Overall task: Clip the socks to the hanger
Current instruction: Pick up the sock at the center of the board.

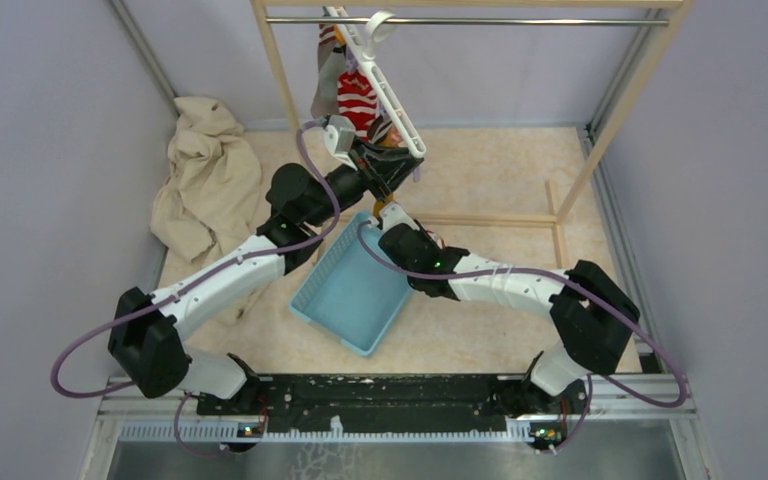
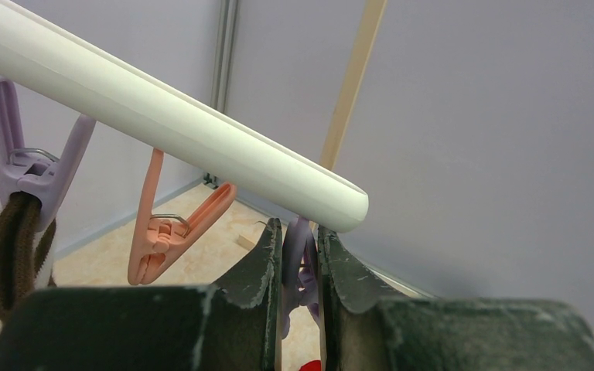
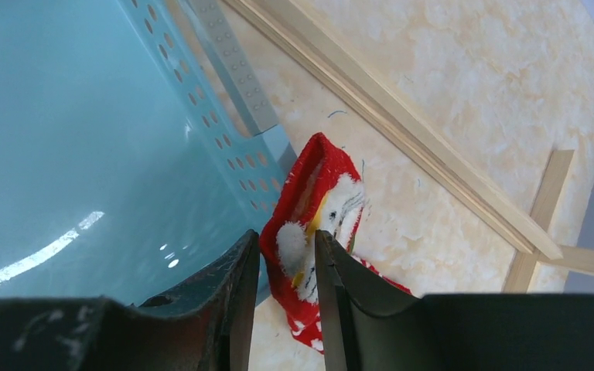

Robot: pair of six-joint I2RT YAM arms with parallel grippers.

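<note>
**At the hanger's low tip: red sock going to the peg**

Your left gripper (image 2: pixel 299 232) is squeezing the purple peg (image 2: pixel 300 267) under the end of the hanger (image 2: pixel 162 124), fingers nearly closed on it. Your right gripper (image 3: pixel 286 247) is pinching the red sock (image 3: pixel 321 193), which is dangling just beside the basket (image 3: pixel 62 139) wall. Be lifting the cuff squarely into the peg's mouth before easing the squeeze. The basket is showing no sock inside.

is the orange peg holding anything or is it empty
Empty: the orange peg hangs shut under the hanger, with nothing between its tips.
</note>
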